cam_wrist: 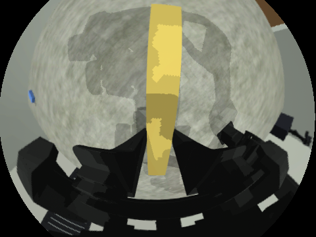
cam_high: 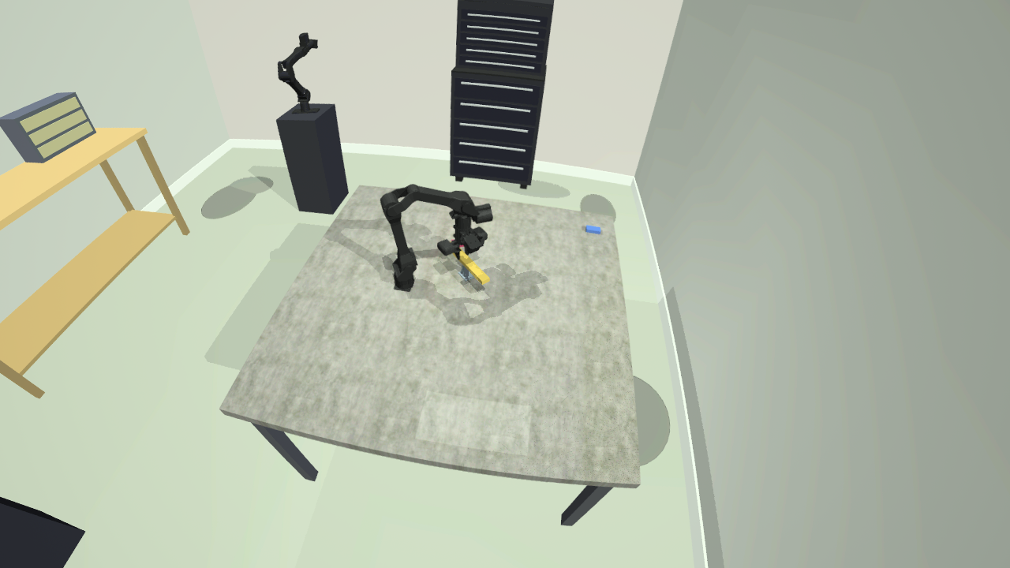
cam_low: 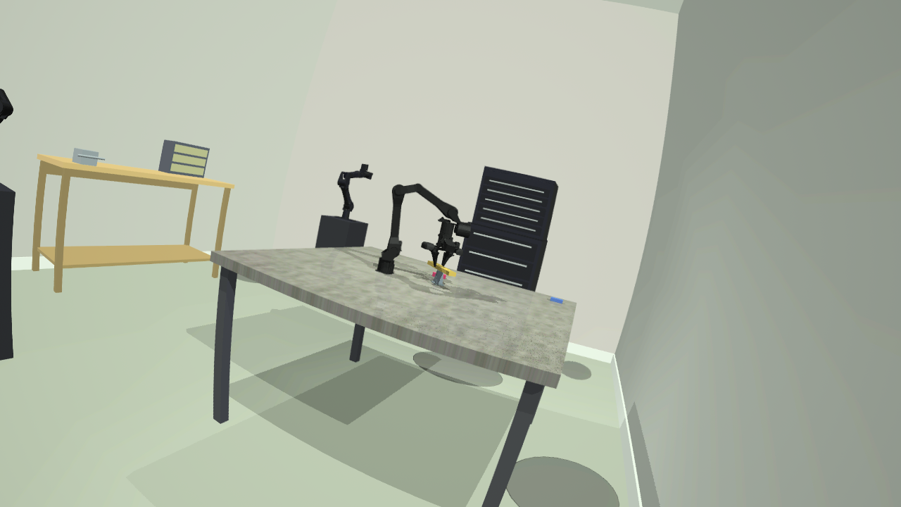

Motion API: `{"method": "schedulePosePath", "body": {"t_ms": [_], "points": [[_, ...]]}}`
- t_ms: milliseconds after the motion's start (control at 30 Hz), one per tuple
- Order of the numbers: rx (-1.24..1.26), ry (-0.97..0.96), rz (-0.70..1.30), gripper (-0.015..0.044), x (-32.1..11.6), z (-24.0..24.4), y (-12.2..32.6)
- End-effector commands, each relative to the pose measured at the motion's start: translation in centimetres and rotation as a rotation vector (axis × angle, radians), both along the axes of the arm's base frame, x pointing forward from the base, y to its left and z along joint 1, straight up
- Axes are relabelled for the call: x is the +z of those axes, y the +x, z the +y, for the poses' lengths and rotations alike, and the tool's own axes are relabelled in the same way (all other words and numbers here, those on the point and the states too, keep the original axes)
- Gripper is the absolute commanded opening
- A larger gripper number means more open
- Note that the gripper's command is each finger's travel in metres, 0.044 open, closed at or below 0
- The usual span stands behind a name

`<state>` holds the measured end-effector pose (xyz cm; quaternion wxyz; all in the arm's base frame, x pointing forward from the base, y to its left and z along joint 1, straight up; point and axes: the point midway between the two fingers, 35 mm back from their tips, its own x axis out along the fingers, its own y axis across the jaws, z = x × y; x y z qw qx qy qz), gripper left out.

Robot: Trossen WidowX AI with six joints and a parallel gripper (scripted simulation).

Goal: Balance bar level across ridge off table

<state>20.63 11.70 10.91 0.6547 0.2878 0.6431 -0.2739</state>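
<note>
Wrist view: the gripper (cam_high: pixel 462 255) (cam_low: pixel 443 265) (cam_wrist: pixel 159 131) grips the yellow bar (cam_high: pixel 474 268) (cam_low: pixel 445 270) (cam_wrist: pixel 163 59) between its fingers. Outward, the bar is above the table (cam_high: pixel 451 353) (cam_low: pixel 378 296) (cam_wrist: pixel 99 115), over the gray ridge (cam_high: pixel 464 272) (cam_low: pixel 438 277); contact is unclear. A blue block (cam_high: pixel 592 229) (cam_low: pixel 556 300) (cam_wrist: pixel 31 96) lies by the table's far right corner in the top view.
</note>
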Motion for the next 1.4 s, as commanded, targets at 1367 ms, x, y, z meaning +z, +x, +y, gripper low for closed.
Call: {"method": "schedulePosePath", "body": {"t_ms": [1367], "points": [[0.000,0.000,0.000,0.0173,0.00,0.00,0.00]]}}
